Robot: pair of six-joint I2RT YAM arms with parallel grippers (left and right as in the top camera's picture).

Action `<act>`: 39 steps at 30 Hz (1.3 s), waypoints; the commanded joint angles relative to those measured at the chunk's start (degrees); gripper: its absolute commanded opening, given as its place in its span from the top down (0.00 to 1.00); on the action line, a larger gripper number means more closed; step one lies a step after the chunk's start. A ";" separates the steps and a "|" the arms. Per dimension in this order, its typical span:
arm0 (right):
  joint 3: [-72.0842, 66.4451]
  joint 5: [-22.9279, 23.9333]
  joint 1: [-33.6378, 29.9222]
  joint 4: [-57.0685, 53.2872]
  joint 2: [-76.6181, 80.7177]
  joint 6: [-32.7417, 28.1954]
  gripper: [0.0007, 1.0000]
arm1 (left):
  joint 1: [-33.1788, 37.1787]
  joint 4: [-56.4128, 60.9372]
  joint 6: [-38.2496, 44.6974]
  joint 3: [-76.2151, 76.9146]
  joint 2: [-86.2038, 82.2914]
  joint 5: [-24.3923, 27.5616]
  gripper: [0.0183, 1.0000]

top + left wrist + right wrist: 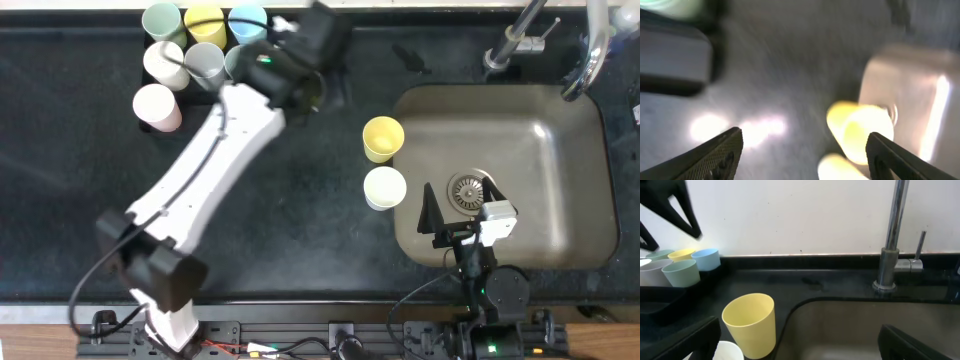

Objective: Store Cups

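Observation:
A yellow cup point(383, 138) and a cream cup point(384, 187) stand upright on the dark counter by the sink's left rim. Several more cups stand in a cluster at the back left, among them a green cup point(160, 20), a blue cup point(247, 20) and a pink cup point(157, 107). My left gripper point(322, 28) hangs lifted just right of that cluster. It is open and holds nothing, and its wrist view looks toward the yellow cup point(860, 132). My right gripper point(432, 215) is open over the sink's near left corner, with the yellow cup point(750, 325) close ahead.
The steel sink point(540, 110) takes up the right side, with a drain point(468, 190) and a faucet point(515, 40) behind it. A wall runs along the back of the counter point(330, 230). The left arm's white link point(215, 160) slants across the counter's left half.

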 commanded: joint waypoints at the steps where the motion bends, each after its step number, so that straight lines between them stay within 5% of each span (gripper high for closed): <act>1: -0.76 0.00 -0.04 0.31 -0.63 0.22 0.01 | -2.99 -0.90 -2.67 3.13 3.06 7.23 0.18; 9: -0.76 0.00 -0.04 0.31 -0.63 0.22 0.00 | -4.59 -1.84 -3.78 3.15 7.61 12.00 0.18; 20: -0.76 0.00 -0.04 0.31 -0.63 0.22 0.00 | -5.20 -2.45 -3.54 3.15 12.57 10.36 0.19; 33: -0.76 0.02 -0.04 0.31 -0.63 0.22 0.00 | -6.27 1.68 -0.22 3.41 17.00 8.61 0.33; 39: -0.76 0.02 -0.04 0.31 -0.63 0.22 0.00 | -6.58 2.84 0.42 3.41 18.45 6.27 0.50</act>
